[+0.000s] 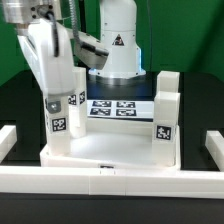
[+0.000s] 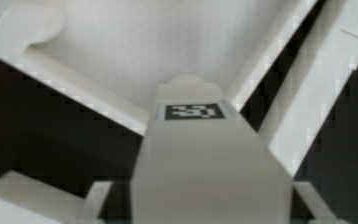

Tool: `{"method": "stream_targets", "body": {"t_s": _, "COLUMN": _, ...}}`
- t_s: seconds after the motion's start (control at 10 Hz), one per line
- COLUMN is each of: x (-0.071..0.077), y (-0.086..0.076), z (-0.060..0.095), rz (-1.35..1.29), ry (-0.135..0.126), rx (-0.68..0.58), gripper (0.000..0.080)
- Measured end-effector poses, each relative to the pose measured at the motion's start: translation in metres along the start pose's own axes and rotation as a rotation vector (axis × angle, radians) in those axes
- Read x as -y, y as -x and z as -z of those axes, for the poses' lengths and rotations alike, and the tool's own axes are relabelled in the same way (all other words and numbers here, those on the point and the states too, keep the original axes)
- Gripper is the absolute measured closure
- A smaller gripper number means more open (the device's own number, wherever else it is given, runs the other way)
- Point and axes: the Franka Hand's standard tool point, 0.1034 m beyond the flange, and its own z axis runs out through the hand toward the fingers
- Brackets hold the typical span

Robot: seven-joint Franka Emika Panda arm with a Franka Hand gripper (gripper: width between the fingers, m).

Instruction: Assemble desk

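The desk panel (image 1: 110, 152) lies flat against the front rail with its raised rim up. On the exterior view's left, my gripper (image 1: 52, 72) comes down over the panel's corner, shut on a white tagged leg (image 1: 62, 112) that stands upright there. The wrist view looks down that leg (image 2: 202, 150), with its tag facing the camera. A finger (image 2: 105, 196) presses on each side of it, and the panel (image 2: 140, 50) lies beyond its tip. Two more legs stand at the panel's right, one near the front (image 1: 165, 115) and one behind it (image 1: 168, 84).
The marker board (image 1: 115, 107) lies flat behind the panel, in front of the arm's base (image 1: 115, 50). Long white rails frame the black table at the front (image 1: 110, 182), left (image 1: 8, 140) and right (image 1: 212, 146).
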Motion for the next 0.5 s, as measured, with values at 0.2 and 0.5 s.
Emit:
{"method": "stream_targets", "body": {"t_s": 0.2, "x": -0.0001, "y": 0.0001, "z": -0.0005, "rz": -0.025, "ry": 0.001, "rx": 0.000, "gripper": 0.0438}}
{"method": "stream_targets", "body": {"t_s": 0.5, "x": -0.0002, "y": 0.0030, "z": -0.0019, "rz": 0.067, "ry": 0.024, "rx": -0.021, "gripper": 0.0174}}
